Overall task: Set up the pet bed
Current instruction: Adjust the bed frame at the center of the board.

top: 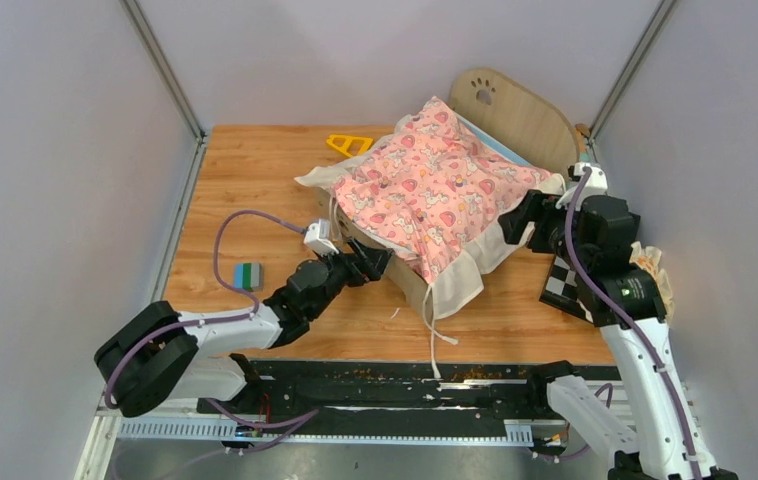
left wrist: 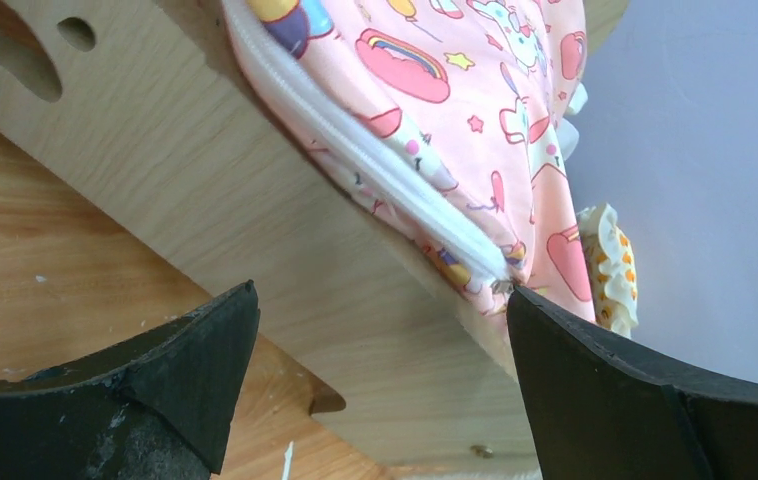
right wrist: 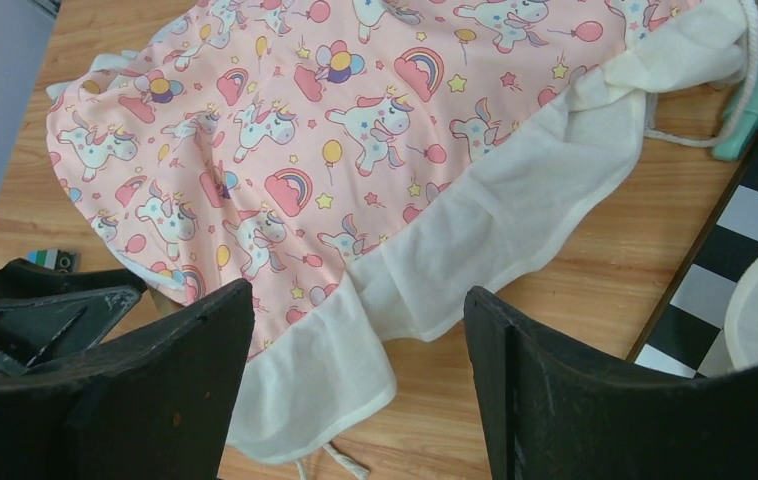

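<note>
Your left gripper (top: 375, 262) stands wide apart and holds nothing. It is close up against the wooden foot end of the pet bed (top: 520, 115), likely so you can steady or nudge the frame. Your right gripper (top: 515, 222) is also apart and empty. It hovers just over the white ruffle (right wrist: 515, 220) of the quilt (top: 425, 190), probably to pull that edge straight. The quilt lies bunched and skewed across the bed, spilling onto the table (top: 255, 190). The bed sits diagonally at the far middle, headboard toward the back corner. A yellow triangle (top: 350, 143), a small striped block (top: 248, 275) and a checkered board (top: 558, 287) lie around it. Plain grey walls (top: 55, 150) enclose the wood-grain top.
</note>
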You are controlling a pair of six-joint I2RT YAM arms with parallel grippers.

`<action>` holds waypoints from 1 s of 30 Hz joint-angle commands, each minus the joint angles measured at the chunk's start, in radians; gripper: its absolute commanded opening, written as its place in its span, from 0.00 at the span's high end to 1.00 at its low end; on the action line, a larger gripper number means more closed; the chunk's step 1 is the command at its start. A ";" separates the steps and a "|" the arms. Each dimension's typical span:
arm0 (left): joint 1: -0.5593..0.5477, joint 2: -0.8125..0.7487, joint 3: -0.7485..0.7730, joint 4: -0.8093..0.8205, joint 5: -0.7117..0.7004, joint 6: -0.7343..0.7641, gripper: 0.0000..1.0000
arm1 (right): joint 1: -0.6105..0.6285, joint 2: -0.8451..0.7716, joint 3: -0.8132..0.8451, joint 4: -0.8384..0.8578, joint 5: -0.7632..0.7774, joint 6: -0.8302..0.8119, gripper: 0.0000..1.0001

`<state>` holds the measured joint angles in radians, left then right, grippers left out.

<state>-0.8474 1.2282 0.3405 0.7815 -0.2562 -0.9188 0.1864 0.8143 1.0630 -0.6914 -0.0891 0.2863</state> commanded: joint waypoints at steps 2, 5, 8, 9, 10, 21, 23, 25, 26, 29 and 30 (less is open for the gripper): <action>-0.040 0.034 0.180 -0.155 -0.154 0.017 0.02 | -0.002 -0.036 0.039 -0.015 0.002 -0.017 0.23; -0.059 0.045 0.275 -0.344 -0.204 0.049 0.08 | -0.002 -0.047 0.024 -0.016 0.007 -0.015 0.23; -0.078 0.060 0.378 -0.543 -0.254 0.067 0.17 | -0.002 -0.058 0.010 -0.015 0.008 -0.015 0.23; -0.081 0.065 0.403 -0.592 -0.259 0.071 0.19 | -0.002 -0.061 0.009 -0.015 0.009 -0.015 0.23; -0.085 0.065 0.418 -0.629 -0.261 0.071 0.21 | -0.002 -0.062 0.009 -0.019 0.009 -0.016 0.23; -0.183 0.078 0.421 -0.665 -0.298 0.020 0.18 | -0.002 -0.087 -0.028 -0.020 0.003 -0.017 0.23; -0.187 0.099 0.438 -0.677 -0.304 0.020 0.18 | -0.002 -0.091 -0.032 -0.021 0.007 -0.021 0.23; -0.188 0.124 0.466 -0.717 -0.327 0.015 0.19 | -0.002 -0.095 -0.033 -0.028 0.013 -0.028 0.23; -0.188 0.140 0.480 -0.740 -0.342 0.006 0.19 | -0.002 -0.097 -0.033 -0.031 0.015 -0.030 0.23; -0.187 0.175 0.537 -0.841 -0.387 -0.011 0.23 | -0.002 -0.104 -0.036 -0.038 0.020 -0.034 0.23; -0.188 0.185 0.558 -0.879 -0.401 -0.010 0.25 | -0.002 -0.106 -0.038 -0.040 0.021 -0.036 0.23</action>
<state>-1.0325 1.3766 0.8154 0.0372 -0.5606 -0.8982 0.1864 0.7292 1.0275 -0.7307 -0.0845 0.2714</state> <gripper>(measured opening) 0.778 0.767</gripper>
